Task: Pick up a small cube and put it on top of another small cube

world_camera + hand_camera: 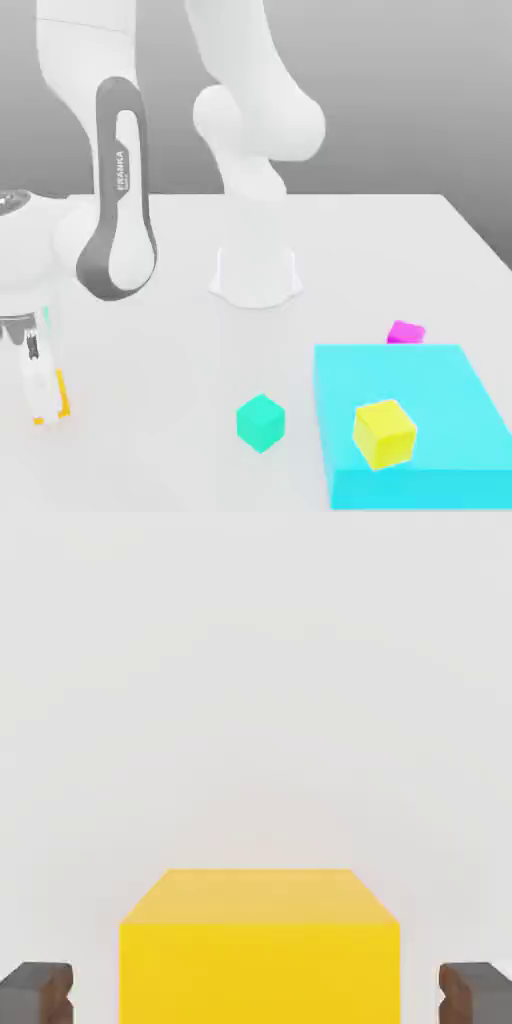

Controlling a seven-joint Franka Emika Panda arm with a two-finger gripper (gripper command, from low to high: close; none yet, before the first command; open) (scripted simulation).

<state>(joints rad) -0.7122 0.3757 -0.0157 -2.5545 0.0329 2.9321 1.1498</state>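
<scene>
On the tabletop [180, 400], at the exterior view's left, the gripper [47, 400] straddles the golden cube [260, 952], fingers [38, 992] apart, not touching it.

The exterior view looks down across the white desk [180, 400] toward the arm's base. The hand view sits close above the small golden-yellow cube [260, 947], which both views share.

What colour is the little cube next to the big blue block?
Teal, a greenish turquoise. The cube shows best in the exterior view.
</scene>
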